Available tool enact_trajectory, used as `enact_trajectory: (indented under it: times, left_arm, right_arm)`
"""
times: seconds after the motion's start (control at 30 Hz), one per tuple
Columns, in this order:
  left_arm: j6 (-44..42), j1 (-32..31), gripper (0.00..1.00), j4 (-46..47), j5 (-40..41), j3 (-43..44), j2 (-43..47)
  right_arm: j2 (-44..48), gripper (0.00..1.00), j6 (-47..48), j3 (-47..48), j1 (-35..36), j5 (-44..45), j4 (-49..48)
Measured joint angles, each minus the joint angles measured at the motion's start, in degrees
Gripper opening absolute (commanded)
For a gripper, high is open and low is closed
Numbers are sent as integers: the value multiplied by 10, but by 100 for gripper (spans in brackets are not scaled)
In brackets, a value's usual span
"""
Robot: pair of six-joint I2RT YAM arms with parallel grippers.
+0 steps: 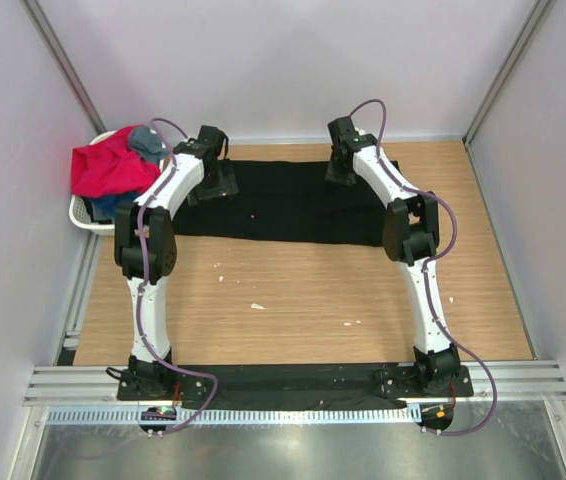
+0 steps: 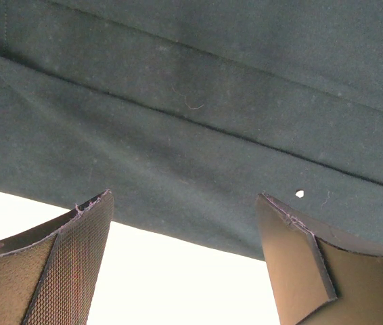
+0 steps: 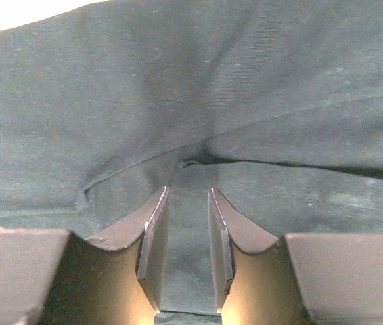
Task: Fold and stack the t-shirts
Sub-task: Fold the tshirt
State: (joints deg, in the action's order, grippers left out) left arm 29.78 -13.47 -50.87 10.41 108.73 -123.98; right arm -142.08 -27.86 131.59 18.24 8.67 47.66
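**A:** While the black t-shirt point(image 1: 283, 205) lies as a wide band across the far side of the table point(image 1: 293, 300), how far along does the top view put things?

**B:** Early, I'd judge. One shirt is partly folded and no stack is begun. Three more wait in the one white basket point(image 1: 81, 215) at the left: a red-pink tee point(image 1: 108, 170), a grey tee point(image 1: 148, 140) and a blue tee point(image 1: 113, 205). The left gripper point(image 1: 218, 185) and right gripper point(image 1: 341, 170) are down at the band's two ends.

**A:** And the left wrist?

**B:** Its fingers point(image 2: 70, 264) stand wide apart, grasping nothing. The black hem runs just beyond their tips.

**A:** The right wrist?

**B:** The pads point(image 3: 152, 250) are drawn close, apparently pinching a pucker of the black cloth.
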Motion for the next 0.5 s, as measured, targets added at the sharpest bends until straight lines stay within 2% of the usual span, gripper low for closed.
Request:
enact_trajectory:
  times: [0.23, 0.5]
  left_arm:
    - [0, 2, 86, 0, -1, 0, 0]
    - [-2, 3, 86, -2, 0, 0, 0]
  right_arm:
    - [0, 31, -1, 2, -1, 20, 8]
    - [-1, 35, -5, 20, -1, 19, 0]
